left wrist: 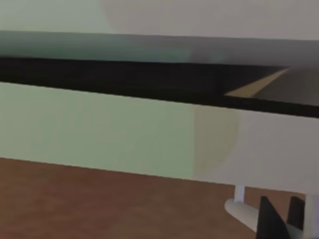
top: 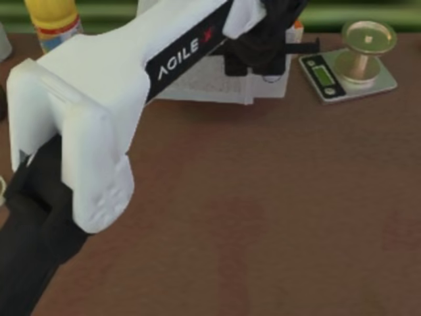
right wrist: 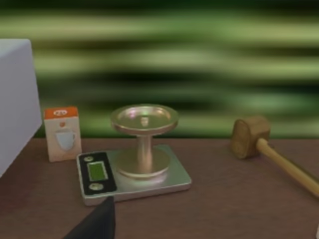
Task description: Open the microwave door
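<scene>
The white microwave (top: 276, 82) stands at the back middle of the table, mostly hidden under my left arm. The speckled mesh of its door (top: 210, 82) shows below the arm. In the left wrist view the door (left wrist: 124, 129) fills the picture, with a dark band across its upper part. My left gripper (top: 260, 49) (left wrist: 288, 221) is shut on the pale bar handle (left wrist: 244, 213); one dark finger sits on each side of it. My right gripper (right wrist: 75, 234) is parked out of the top view, open, with one dark finger (right wrist: 99, 221) showing and nothing at it.
A grey kitchen scale (top: 348, 72) (right wrist: 132, 172) with a brass stand sits right of the microwave. A small orange-topped box (right wrist: 62, 133) stands between them. A wooden mallet (right wrist: 264, 147) lies further right, and a yellow bottle (top: 52, 20) is at the back left.
</scene>
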`<state>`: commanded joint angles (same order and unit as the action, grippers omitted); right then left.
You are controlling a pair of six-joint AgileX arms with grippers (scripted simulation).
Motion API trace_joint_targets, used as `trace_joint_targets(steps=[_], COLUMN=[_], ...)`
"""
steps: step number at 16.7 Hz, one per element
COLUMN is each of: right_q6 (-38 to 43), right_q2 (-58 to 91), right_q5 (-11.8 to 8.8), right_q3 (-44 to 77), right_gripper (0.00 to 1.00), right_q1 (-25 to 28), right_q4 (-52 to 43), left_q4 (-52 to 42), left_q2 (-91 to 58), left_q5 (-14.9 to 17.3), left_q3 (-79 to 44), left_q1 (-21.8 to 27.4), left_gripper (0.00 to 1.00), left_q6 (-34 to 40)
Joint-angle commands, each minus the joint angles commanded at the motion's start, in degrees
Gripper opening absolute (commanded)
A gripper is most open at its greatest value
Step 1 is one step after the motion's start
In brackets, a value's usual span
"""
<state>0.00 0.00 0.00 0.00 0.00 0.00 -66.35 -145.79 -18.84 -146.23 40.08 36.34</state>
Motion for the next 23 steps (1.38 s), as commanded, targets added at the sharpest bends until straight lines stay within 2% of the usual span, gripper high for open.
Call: trace_joint_targets(steps=[19, 23], right_q6=[0.0, 0.0], right_q2=[0.0, 0.0], right_q5=[0.0, 0.0], right_q3=[0.0, 0.0], right_gripper=[1.0, 1.0], right_q1=[0.0, 0.0], right_q4=[0.0, 0.0], left_q4=[0.1, 2.5], left_q2=[-0.5, 2.3], left_q5=[0.2, 0.5], left_q3=[0.0, 4.3], left_q1=[0.5, 0.2], left_gripper=[0.0, 0.0], left_q6=[0.2, -1.2])
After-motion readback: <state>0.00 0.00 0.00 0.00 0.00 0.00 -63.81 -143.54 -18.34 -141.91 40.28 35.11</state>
